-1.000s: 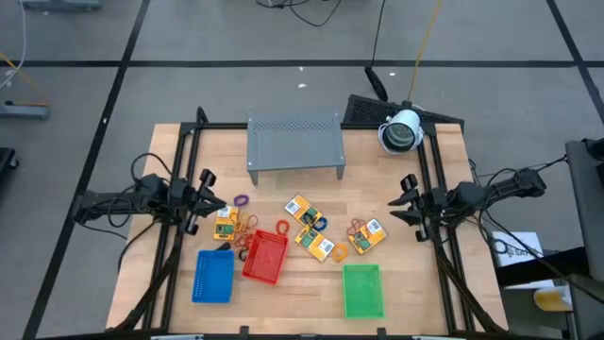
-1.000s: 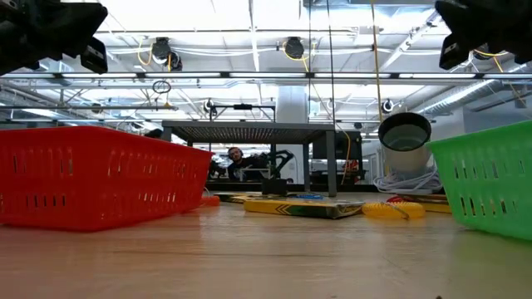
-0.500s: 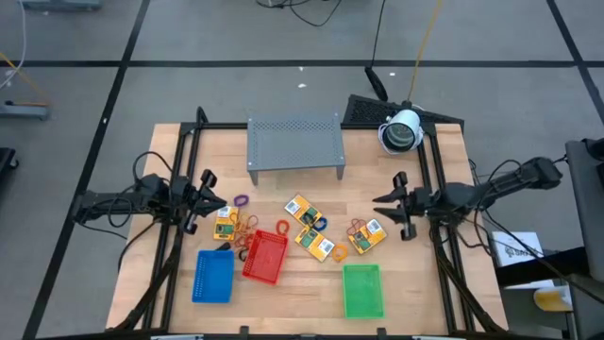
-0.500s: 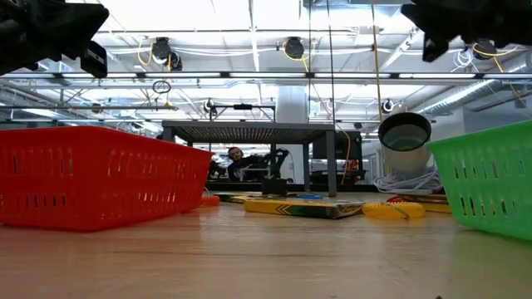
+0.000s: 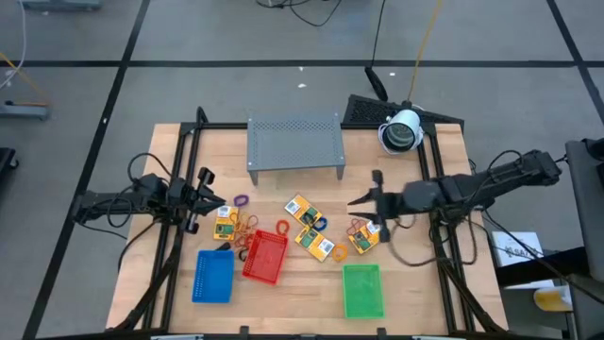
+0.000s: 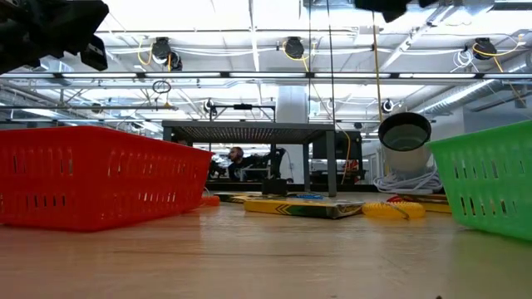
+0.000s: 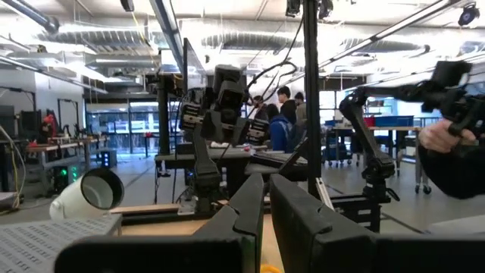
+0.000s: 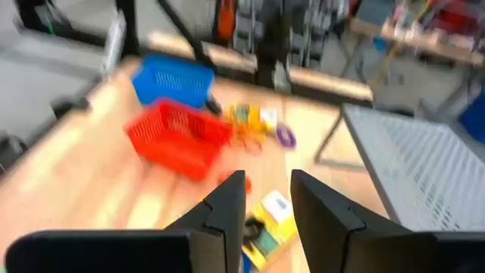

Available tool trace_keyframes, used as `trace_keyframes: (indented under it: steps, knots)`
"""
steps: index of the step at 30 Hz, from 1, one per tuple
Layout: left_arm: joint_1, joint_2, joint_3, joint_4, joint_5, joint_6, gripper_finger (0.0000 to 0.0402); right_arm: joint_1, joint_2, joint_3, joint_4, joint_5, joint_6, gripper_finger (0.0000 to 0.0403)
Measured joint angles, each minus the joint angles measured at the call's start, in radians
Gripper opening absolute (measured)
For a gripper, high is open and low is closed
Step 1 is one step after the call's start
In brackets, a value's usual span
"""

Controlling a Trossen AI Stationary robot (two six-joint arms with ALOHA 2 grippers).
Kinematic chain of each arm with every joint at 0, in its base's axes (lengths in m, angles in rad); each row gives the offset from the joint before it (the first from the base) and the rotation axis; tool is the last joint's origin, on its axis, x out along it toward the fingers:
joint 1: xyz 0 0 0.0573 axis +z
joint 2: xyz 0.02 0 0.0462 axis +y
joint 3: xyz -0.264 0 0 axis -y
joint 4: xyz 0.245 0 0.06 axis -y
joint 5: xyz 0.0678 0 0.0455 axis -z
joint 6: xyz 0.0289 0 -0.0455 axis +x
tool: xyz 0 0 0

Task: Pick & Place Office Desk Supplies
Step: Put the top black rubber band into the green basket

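I am hovering my right gripper (image 5: 363, 201), fingers parted and empty, at eleven o'clock of the nearest packet (image 5: 366, 237); I should centre before lowering.

Wooden tabletop (image 5: 283, 288) carries grey rack (image 5: 294, 144), blue tray (image 5: 213, 276), red tray (image 5: 265, 257) and green tray (image 5: 362, 291). Yellow packets (image 5: 311, 229) and rubber bands (image 5: 241, 201) lie loose mid-table (some overlapping).

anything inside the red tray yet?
In the high view the red tray looks empty; an orange loop lies just beyond its far rim. Low view shows only its wall, hiding the floor.
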Motion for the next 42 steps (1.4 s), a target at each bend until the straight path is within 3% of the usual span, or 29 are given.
trace_keyframes:
  steps: [2,12,21,28,34,38,42]
  knots:
    - [0.0,0.0,0.0,0.001,0.0,-0.001,0.0033,-0.019,0.068,0.087,-0.088,-0.018,-0.021,0.01]
    - [0.0,0.0,0.0,0.002,-0.037,-0.012,0.0033,-0.151,0.381,0.391,-0.386,-0.335,-0.076,0.01]
    - [0.0,0.0,0.0,0.001,-0.059,-0.073,0.0033,-0.234,0.593,0.443,-0.402,-0.471,-0.081,0.01]
    - [0.0,0.0,0.001,-0.064,-0.023,-0.095,0.0033,-0.241,0.706,0.442,-0.393,-0.471,-0.094,0.01]
    - [0.0,0.004,0.098,-0.315,-0.048,-0.132,0.0033,-0.244,0.748,0.442,-0.331,-0.471,-0.094,0.01]
    - [0.0,0.046,0.168,-0.434,-0.093,-0.127,0.0033,-0.246,0.748,0.442,-0.287,-0.468,-0.084,0.01]
    - [0.0,0.117,0.189,-0.443,-0.105,-0.093,0.0033,-0.246,0.748,0.442,-0.261,-0.468,-0.08,0.01]
